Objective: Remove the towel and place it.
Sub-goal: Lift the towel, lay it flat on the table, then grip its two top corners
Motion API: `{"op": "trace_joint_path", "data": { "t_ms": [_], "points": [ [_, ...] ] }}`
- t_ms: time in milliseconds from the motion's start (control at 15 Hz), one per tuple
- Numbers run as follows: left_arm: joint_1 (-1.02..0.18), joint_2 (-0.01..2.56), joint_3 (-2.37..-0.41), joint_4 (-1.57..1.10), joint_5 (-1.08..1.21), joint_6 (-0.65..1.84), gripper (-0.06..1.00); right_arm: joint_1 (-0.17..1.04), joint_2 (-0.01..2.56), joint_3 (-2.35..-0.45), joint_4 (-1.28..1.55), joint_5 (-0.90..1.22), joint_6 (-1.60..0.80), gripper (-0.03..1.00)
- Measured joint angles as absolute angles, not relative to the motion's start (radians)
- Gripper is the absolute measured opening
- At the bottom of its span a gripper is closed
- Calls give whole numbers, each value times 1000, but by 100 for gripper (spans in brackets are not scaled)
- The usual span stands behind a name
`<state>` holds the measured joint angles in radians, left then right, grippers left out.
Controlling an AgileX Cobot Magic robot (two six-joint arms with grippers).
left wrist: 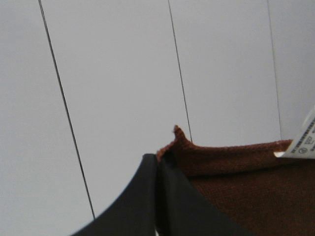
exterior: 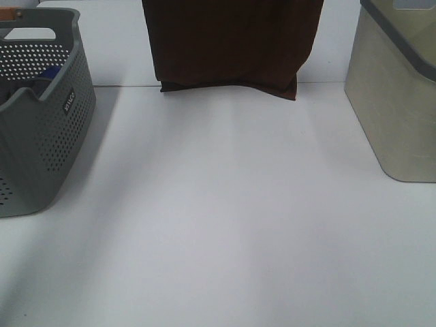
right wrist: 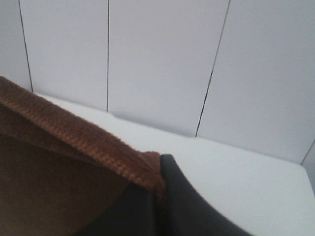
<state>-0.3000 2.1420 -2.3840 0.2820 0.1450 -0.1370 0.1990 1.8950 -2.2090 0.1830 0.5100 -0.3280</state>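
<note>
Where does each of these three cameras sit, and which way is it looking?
Exterior high: mounted high, looking down at the table, a gray basket, a beige bin and the hanging towel; no arm shows.
Left wrist: on the left arm, looking along the left gripper, shut on a towel corner near a white tag.
Right wrist: on the right arm, looking along the right gripper, shut on the towel's hem.
All three share the towel.

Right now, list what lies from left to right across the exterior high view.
grey perforated basket → towel, hanging at the middle with its lower edge on the table → beige bin
</note>
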Motion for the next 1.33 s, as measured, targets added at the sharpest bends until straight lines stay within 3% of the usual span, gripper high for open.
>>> {"op": "trace_joint_path", "data": {
  "t_ms": [667,1000,1333],
  "points": [
    [-309,2153,-2383,36,1130,-109,0,199,1929,-2141,193,1184,-265,0],
    [-309,2124,-2321,24,1202,-108,0,197,1919,-2044,245,1209,-211,0],
    [-378,1920,-1939,43,1202,-108,0,197,1771,-1766,260,1210,-200,0]
  ]
}}
